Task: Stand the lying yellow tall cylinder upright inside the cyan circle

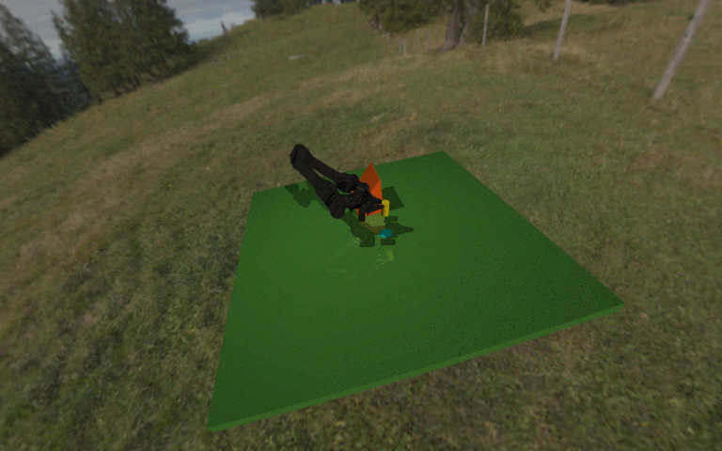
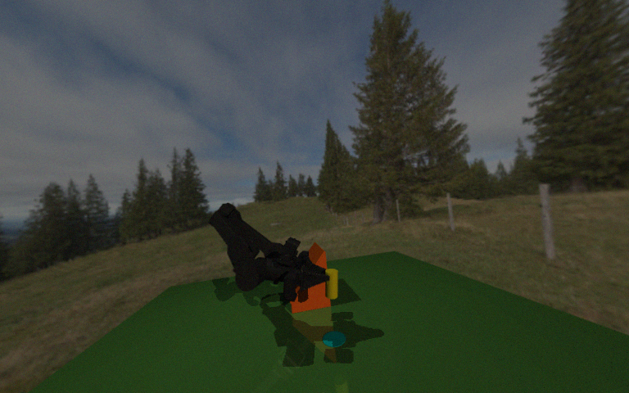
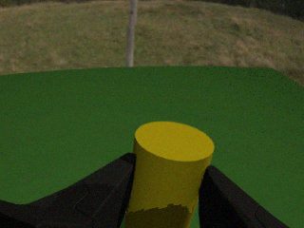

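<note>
The gripper [image 3: 166, 216] is closed on the yellow tall cylinder [image 3: 169, 184], which is pinched on its sides between the two black fingers. In the wrist view the flat top of the cylinder is seen facing upward, and in the exterior view the cylinder [image 2: 332, 283] is seen close to vertical and carried above the green platform [image 2: 454, 341], not resting on it. A side grip of this kind appears to be chosen so that the lower end is left free to be set flat on the surface.

Taking the cyan circle [image 2: 333, 338] as the landmark, the cylinder is held above it and, in the exterior view, somewhat farther from the camera; whether it hangs directly over the circle cannot be told. The task is judged to be at the carrying stage, with lowering, release and withdrawal not yet done.

An orange wedge-shaped block [image 2: 314, 296] stands just behind the circle, on the arm's side, and is partly hidden by the gripper. It is judged to be the main obstacle: the fingers could be brushed against it during descent or retreat. Dark shadows of the arm [image 2: 245, 248] are cast around the circle.
</note>
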Robot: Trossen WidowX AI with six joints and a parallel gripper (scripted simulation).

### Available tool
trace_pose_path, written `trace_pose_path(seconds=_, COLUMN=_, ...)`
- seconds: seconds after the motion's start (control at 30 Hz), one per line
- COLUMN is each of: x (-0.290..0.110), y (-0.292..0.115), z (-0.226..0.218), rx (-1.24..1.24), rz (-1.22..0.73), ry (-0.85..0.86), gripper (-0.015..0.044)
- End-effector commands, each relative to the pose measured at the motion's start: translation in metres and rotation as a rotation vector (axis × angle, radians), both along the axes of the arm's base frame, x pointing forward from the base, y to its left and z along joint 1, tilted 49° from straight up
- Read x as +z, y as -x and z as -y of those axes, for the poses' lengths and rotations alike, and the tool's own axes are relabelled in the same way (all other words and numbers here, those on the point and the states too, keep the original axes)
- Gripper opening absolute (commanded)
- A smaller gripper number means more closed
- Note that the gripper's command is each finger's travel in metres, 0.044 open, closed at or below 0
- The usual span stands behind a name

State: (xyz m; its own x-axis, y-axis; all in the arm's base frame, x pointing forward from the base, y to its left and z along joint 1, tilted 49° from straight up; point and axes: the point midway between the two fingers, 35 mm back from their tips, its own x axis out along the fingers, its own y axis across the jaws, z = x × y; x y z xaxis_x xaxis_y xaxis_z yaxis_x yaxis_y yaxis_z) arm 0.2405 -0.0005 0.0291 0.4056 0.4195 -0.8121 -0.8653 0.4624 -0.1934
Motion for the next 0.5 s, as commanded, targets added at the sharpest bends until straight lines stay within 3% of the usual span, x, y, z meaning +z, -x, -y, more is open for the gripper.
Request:
trace_pose_path(seconds=0.0, x=0.0015, y=0.0013, z=-0.0003, rx=0.011, rz=0.032, ry=-0.008, gripper=0.0105)
trace_pose_path(seconds=0.47, x=0.0065, y=0.0012, z=0.0011, rx=0.03, rz=0.107, ry=-0.019, gripper=0.0105)
